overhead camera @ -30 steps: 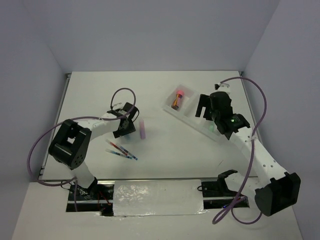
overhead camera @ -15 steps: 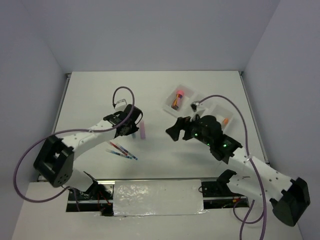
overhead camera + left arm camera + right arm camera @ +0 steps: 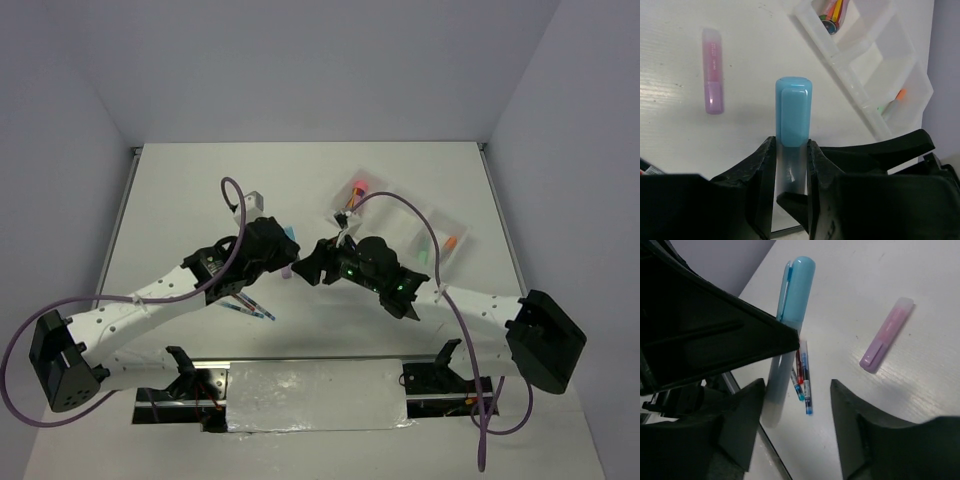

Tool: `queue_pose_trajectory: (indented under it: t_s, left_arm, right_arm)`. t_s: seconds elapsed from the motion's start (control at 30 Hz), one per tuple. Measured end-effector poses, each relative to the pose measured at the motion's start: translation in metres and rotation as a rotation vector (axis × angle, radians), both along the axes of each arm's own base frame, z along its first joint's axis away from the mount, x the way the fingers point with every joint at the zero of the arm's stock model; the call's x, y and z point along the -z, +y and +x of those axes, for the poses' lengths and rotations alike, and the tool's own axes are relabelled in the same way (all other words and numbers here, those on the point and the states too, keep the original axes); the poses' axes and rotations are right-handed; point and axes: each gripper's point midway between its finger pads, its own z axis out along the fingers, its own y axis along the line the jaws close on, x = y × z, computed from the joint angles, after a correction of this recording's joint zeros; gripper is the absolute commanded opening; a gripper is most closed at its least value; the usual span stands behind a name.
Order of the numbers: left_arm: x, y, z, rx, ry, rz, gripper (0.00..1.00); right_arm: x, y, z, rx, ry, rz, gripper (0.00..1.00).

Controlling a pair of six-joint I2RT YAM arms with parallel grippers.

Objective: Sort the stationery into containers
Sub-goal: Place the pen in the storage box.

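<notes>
My left gripper (image 3: pixel 792 167) is shut on a blue marker (image 3: pixel 793 115), held off the table with its cap pointing away. In the top view the left gripper (image 3: pixel 279 246) and right gripper (image 3: pixel 312 263) meet at mid-table. The right gripper (image 3: pixel 797 412) is open, and the blue marker's (image 3: pixel 790 315) clear end hangs just inside its left finger (image 3: pixel 742 425). A purple marker (image 3: pixel 886 336) and thin blue-red pens (image 3: pixel 802 375) lie on the table below. The white three-compartment tray (image 3: pixel 385 232) holds a pink-capped orange piece (image 3: pixel 355 194) and orange and green markers (image 3: pixel 440 248).
The purple marker (image 3: pixel 287 270) lies right under the two grippers, half hidden. The pens (image 3: pixel 256 308) lie near the front edge, left of centre. The tray sits diagonally at the back right. Walls close in the table on both sides.
The left arm has closed on the blue marker, lifted it and carried it right. The right arm has swung left from the tray to meet it, its jaws narrowing.
</notes>
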Motion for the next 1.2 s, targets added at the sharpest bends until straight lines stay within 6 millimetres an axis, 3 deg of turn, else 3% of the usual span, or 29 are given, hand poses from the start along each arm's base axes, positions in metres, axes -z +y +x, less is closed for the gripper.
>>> queue_pose_trajectory:
  t_s: [0.03, 0.1, 0.2, 0.23, 0.3, 0.33, 0.47, 0.6, 0.67, 0.77, 0.83, 0.9, 1.0, 1.07, 1.17, 1.2]
  left_arm:
    - [-0.001, -0.002, 0.000, 0.002, -0.002, -0.009, 0.06]
    - [-0.002, -0.004, 0.000, 0.002, -0.003, -0.016, 0.03]
    - [-0.003, -0.008, 0.000, 0.008, -0.005, -0.029, 0.20]
    - [-0.003, -0.008, 0.001, 0.008, -0.007, -0.030, 0.46]
    - [-0.002, -0.008, 0.002, 0.008, -0.008, -0.024, 0.74]
    - [-0.003, -0.009, 0.002, 0.009, -0.010, -0.020, 0.99]
    - [-0.017, -0.009, 0.014, -0.016, -0.033, 0.018, 0.99]
    - [-0.025, 0.003, 0.028, -0.083, -0.053, 0.115, 0.99]
    - [-0.017, 0.010, 0.034, -0.103, -0.044, 0.176, 0.99]
    - [0.013, 0.022, 0.046, -0.111, 0.012, 0.282, 0.99]
    - [0.044, 0.027, 0.054, -0.097, 0.072, 0.365, 0.99]
    - [0.072, 0.031, 0.060, -0.081, 0.133, 0.427, 0.99]
    - [0.120, 0.036, 0.064, -0.056, 0.236, 0.504, 0.99]
    - [0.142, 0.038, 0.064, -0.031, 0.283, 0.538, 0.99]
    - [0.160, 0.037, 0.064, -0.002, 0.320, 0.555, 0.99]
    - [0.164, 0.036, 0.065, 0.004, 0.327, 0.558, 0.99]
  right_arm:
    - [-0.001, 0.002, 0.001, -0.002, 0.003, 0.010, 0.53]
    - [-0.002, 0.008, 0.001, -0.013, 0.004, 0.027, 0.50]
    - [-0.005, 0.015, 0.003, -0.030, 0.007, 0.051, 0.34]
    - [-0.004, 0.017, 0.003, -0.033, 0.012, 0.058, 0.27]
    - [-0.001, 0.016, 0.005, -0.018, 0.028, 0.052, 0.22]
    - [0.001, 0.015, 0.006, -0.005, 0.038, 0.048, 0.21]
    - [0.005, -0.015, 0.020, 0.125, 0.082, 0.029, 0.22]
    - [0.001, -0.092, 0.045, 0.419, 0.116, -0.030, 0.26]
    - [-0.001, -0.138, 0.053, 0.571, 0.120, -0.061, 0.27]
    - [0.007, -0.211, 0.064, 0.807, 0.140, -0.146, 0.28]
    - [0.021, -0.253, 0.067, 0.931, 0.169, -0.228, 0.29]
    - [0.036, -0.286, 0.066, 1.015, 0.208, -0.313, 0.30]
    - [0.055, -0.318, 0.067, 1.076, 0.267, -0.413, 0.34]
    - [0.070, -0.332, 0.071, 1.086, 0.316, -0.478, 0.50]
    - [0.087, -0.336, 0.079, 1.052, 0.374, -0.553, 0.99]
    - [0.089, -0.334, 0.083, 1.037, 0.384, -0.562, 1.00]
